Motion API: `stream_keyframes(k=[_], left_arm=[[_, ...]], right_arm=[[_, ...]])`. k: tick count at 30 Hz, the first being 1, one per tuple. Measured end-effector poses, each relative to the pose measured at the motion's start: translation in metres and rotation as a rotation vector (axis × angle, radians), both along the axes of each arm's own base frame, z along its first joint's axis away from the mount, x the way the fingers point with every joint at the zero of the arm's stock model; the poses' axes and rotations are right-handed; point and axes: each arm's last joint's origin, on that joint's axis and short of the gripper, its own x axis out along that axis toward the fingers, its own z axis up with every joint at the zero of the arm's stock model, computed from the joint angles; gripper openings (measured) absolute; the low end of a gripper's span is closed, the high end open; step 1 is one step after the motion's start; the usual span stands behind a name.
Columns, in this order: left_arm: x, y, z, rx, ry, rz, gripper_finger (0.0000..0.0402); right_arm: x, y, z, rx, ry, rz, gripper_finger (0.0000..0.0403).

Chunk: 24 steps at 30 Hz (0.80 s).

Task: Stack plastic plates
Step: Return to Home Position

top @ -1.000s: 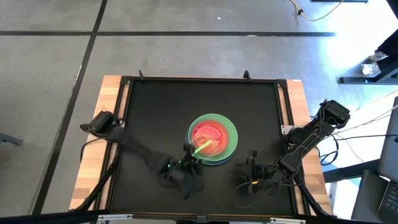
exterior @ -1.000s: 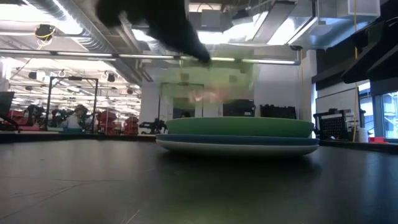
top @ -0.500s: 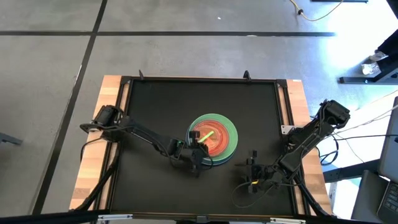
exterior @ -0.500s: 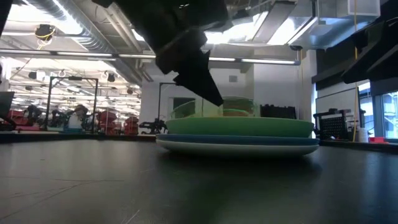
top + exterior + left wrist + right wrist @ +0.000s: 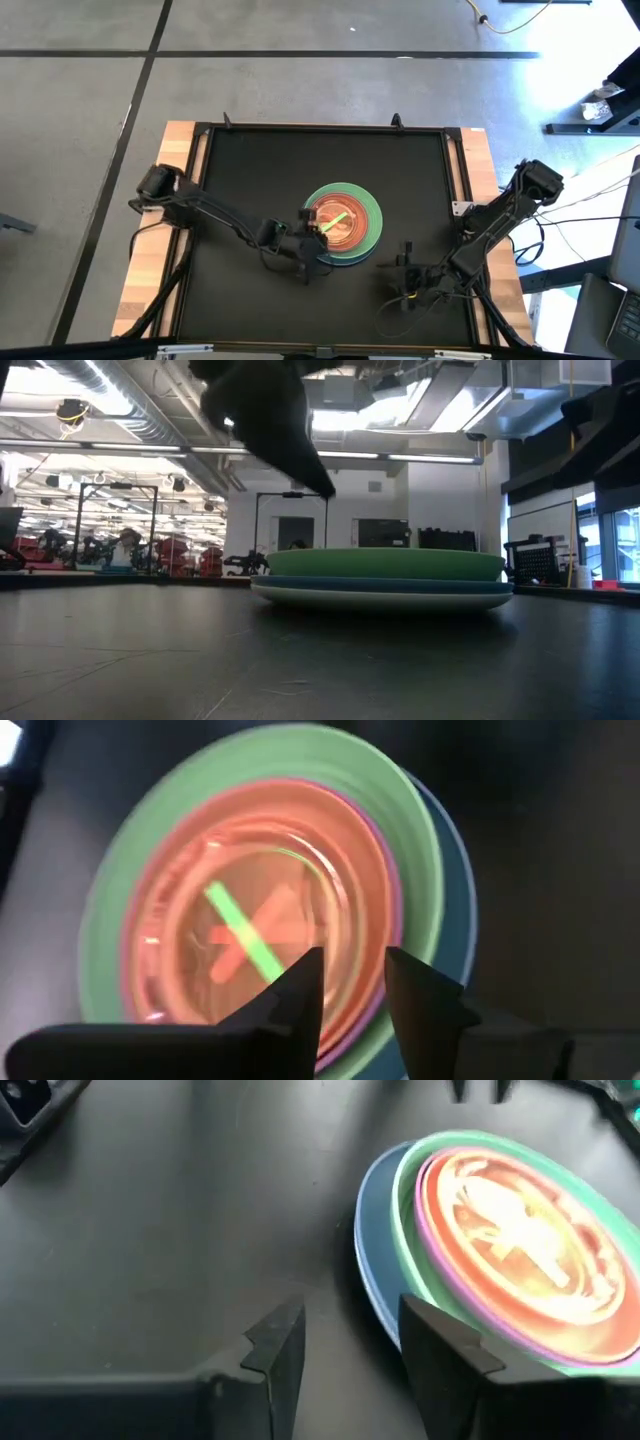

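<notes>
The plastic plates form one stack (image 5: 342, 222) mid-table. A blue plate (image 5: 462, 910) lies low in it, then a green plate (image 5: 385, 563), a purple rim (image 5: 396, 910) and an orange plate (image 5: 500, 1240). On top sit see-through dishes with a green bar (image 5: 240, 928) crossing a pink one. My left gripper (image 5: 352, 965) stands open just off the stack's near-left rim, above it (image 5: 270, 420), and touches nothing. My right gripper (image 5: 345, 1315) waits open near the table's near-right part (image 5: 405, 258).
The stack rests on a black mat (image 5: 250, 170) framed by wooden table edges (image 5: 180, 150). Cables (image 5: 400, 305) lie by the right arm near the front edge. Bare mat spreads to the far side and left of the stack.
My left gripper carried the see-through dish with the green bar over the stack, set it down on top and let it go. It then drew back toward the table's left and rose. The dish has settled down into the stack.
</notes>
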Motion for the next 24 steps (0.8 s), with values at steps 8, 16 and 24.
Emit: stream_keyframes(k=[8,16,24], left_arm=[[-0.045,0.037,0.033,-0.088,-0.212,-0.023,0.0072],[-0.099,0.077,0.027,-0.216,-0.492,-0.086,0.0020],[-0.146,0.103,0.026,-0.217,-0.623,-0.036,0.0003]], right_arm=[[0.011,-0.029,0.031,0.007,-0.003,0.086,0.0154],[0.021,-0.092,0.050,0.217,-0.106,0.236,0.0102],[-0.008,-0.148,0.044,0.322,-0.291,0.216,0.0038]])
